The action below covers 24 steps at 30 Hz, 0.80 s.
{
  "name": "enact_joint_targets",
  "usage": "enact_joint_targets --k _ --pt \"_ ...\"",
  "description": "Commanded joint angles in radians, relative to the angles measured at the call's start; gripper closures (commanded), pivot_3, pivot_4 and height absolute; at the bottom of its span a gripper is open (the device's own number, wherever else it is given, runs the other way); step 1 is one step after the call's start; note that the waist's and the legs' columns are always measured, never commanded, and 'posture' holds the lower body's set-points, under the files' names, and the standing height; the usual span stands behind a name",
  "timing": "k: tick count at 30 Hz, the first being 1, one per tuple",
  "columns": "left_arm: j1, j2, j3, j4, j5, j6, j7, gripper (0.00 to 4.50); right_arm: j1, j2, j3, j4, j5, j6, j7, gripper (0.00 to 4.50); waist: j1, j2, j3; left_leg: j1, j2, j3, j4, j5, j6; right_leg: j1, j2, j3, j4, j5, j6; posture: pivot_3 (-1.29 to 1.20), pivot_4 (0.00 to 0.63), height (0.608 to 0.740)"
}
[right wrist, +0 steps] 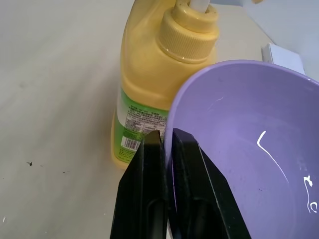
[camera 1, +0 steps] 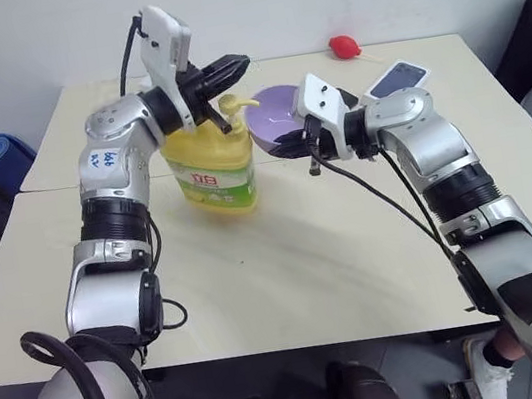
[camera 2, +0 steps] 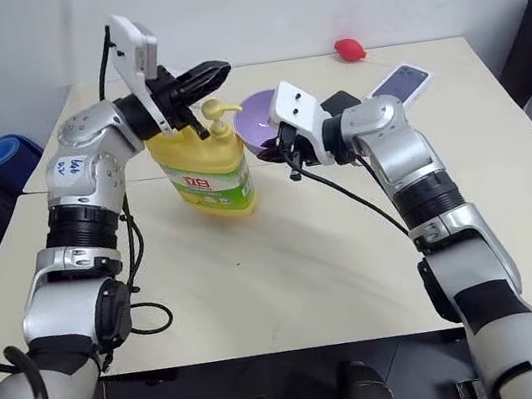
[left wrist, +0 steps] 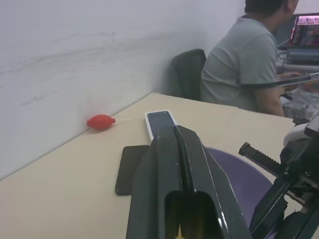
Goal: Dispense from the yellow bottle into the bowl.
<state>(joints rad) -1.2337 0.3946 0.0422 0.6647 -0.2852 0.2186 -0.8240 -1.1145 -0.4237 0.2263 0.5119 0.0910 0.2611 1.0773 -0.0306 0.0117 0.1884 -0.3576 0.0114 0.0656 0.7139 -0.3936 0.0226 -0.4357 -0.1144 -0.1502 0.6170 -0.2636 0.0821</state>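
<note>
Head views: left claw (camera 1: 230, 66), fingers pressed together and holding nothing, poised just above the pump nozzle (camera 1: 236, 104) of the yellow bottle (camera 1: 210, 168); bottle upright on the bench (camera 1: 288, 277), directly below this claw. Right claw (camera 1: 287, 142) pinched onto the near rim of the bowl (camera 1: 273, 112), which sits just beside the bottle, under the spout side. Risk, as judged: a press landing off the pump head could slip off or tip the tall bottle; the bowl, held by one thin edge, may twist or slide in the grip and let liquid fall on the bench. Actual contact between left claw and pump cannot be told here. Left wrist view: closed fingers (left wrist: 174, 164) fill the foreground, hiding the pump beneath; beyond the claw lie a dark phone (left wrist: 130, 167), a white box (left wrist: 160, 123), a red bulb (left wrist: 100, 121); a seated person (left wrist: 244, 64) is further off. Bowl cut off at the frame edge. Right wrist view: both fingers (right wrist: 149, 189) clamp the bowl wall (right wrist: 172, 124), one either side; bottle just beyond the claw; pump spout cut off at the frame's top, so its aim over the bowl is unconfirmed. Bowl interior shows faint white streaks, nature unclear.
</note>
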Motion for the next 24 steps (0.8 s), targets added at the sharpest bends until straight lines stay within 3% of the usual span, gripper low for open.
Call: enact_joint_targets --k 1,15,24 --pt "0.004 0.004 -0.023 -0.036 0.021 0.023 -0.031 4.48 -0.034 0.01 -0.028 -0.04 0.012 -0.008 -0.004 4.5 0.0 0.0 0.0 0.0 0.0 0.0 0.0 0.0 0.0 0.0 0.0 0.0 0.001 0.0 0.0 0.0 0.15 0.74" --pt "0.099 -0.012 -0.101 -0.026 0.095 0.162 -0.007 4.48 -0.028 0.007 -0.032 -0.071 0.017 0.007 -0.003 4.5 0.0 0.0 0.0 0.002 0.0 0.001 0.002 0.0 0.0 0.0 0.0 0.002 0.004 0.0 0.0 0.0 0.15 0.74" --pt "0.144 -0.029 -0.107 0.015 0.115 0.129 0.02 4.48 -0.023 0.008 -0.039 -0.096 0.023 0.028 0.001 4.5 0.001 0.0 -0.003 0.007 0.001 0.001 0.002 0.0 0.0 0.007 0.0 0.003 0.004 0.0 0.0 0.0 0.15 0.74"
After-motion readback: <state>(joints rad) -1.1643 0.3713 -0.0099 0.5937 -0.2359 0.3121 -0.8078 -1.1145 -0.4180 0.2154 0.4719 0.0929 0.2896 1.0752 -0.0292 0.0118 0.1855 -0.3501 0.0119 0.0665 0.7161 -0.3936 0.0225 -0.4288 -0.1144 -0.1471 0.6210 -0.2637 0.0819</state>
